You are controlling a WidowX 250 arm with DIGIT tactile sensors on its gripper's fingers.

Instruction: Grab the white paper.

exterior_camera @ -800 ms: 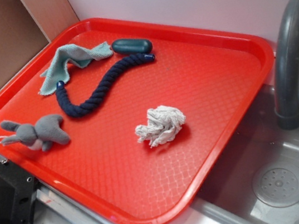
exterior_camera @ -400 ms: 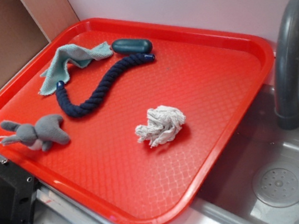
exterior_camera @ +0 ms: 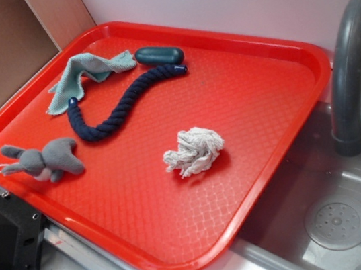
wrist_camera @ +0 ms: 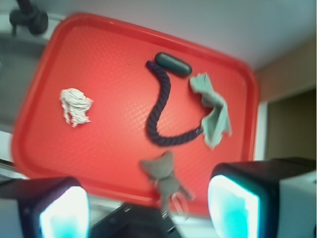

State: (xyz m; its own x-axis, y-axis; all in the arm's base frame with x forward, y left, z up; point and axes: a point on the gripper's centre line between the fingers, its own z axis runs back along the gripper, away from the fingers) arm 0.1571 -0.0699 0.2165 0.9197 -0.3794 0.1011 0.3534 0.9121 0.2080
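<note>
On the red tray [exterior_camera: 270, 53], we should centre our empty, wide-open gripper [wrist_camera: 148, 208] over the white paper [exterior_camera: 195, 150] at mid-frame, clear of the grey plush [exterior_camera: 43, 160].

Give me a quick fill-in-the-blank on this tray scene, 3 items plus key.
1. The white paper lies on the ____ tray.
2. The dark blue rope runs between the pale teal cloth and the dark ____ capsule-shaped object.
3. In the wrist view, the gripper fingers stand wide apart, so the gripper is ____.

Missing words: red; green; open
</note>
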